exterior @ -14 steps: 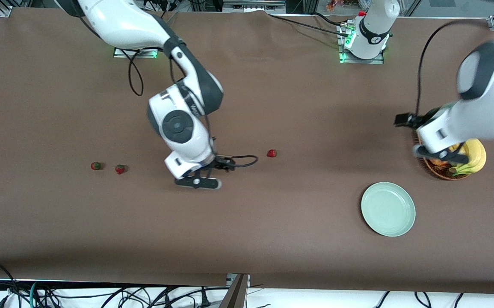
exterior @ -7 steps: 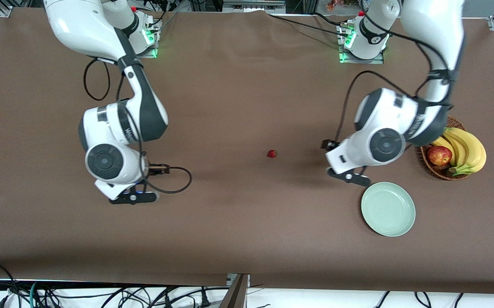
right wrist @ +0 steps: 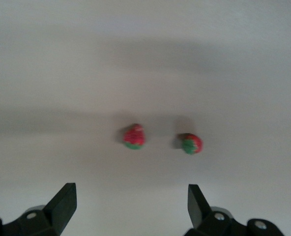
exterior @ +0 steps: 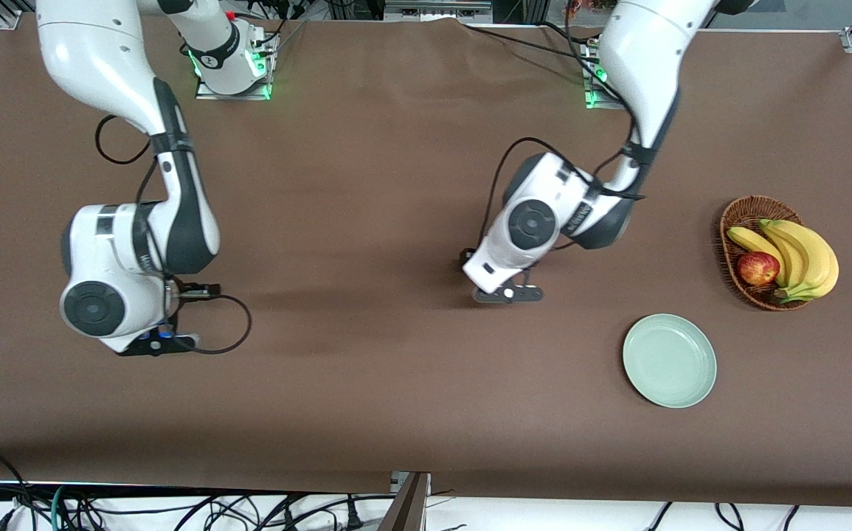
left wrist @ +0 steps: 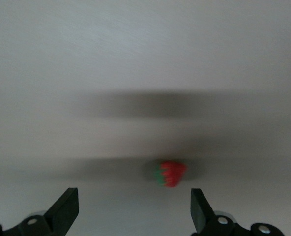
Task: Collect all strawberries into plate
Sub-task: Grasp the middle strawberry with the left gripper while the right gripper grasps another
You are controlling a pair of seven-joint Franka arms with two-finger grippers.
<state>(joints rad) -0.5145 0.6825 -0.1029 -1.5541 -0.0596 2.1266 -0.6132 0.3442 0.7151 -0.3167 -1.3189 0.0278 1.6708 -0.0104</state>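
Table cover (exterior: 396,413): brown cloth, matt, smooth near the arm bases. Plate (exterior: 669,360): pale green, smooth, soft sheen (plastic or glazed, can't tell). Basket (exterior: 737,214): brown woven wicker, rough. Apple (exterior: 757,268) glossy red; bananas (exterior: 802,254) smooth yellow skin. Arm shells (exterior: 94,44): glossy white plastic with dark matt joints. Strawberries (right wrist: 134,136): red, green tops, blurred, finish unclear. Cables (exterior: 234,346): black rubbery.
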